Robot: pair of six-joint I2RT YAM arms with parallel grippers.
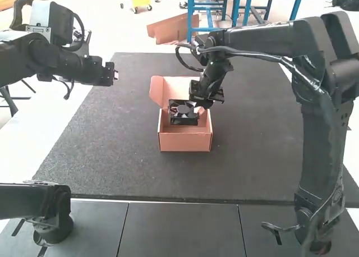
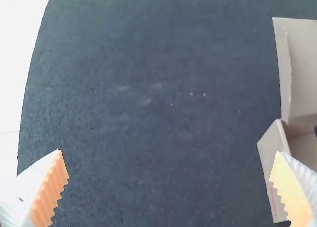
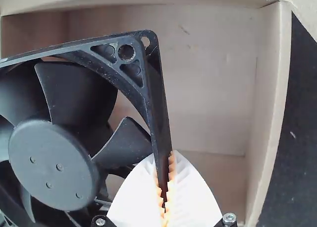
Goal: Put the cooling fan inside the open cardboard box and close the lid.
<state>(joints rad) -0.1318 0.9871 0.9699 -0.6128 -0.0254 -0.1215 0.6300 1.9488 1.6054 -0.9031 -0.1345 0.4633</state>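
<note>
The right gripper (image 3: 166, 190) was clamped on the cooling fan (image 3: 74, 152) by its frame edge, so it stuck out roughly flat to the left of the fingers, above the open cardboard box (image 1: 185, 139), apparently for a clean release, while the left gripper (image 1: 114, 74), fingers apart, hung well aside.

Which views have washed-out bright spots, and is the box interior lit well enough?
High view: the white surface beside the mat glares. Left wrist view: same surface blown out. Right wrist view: cardboard box interior evenly lit, cooling fan plain in the right gripper.
</note>
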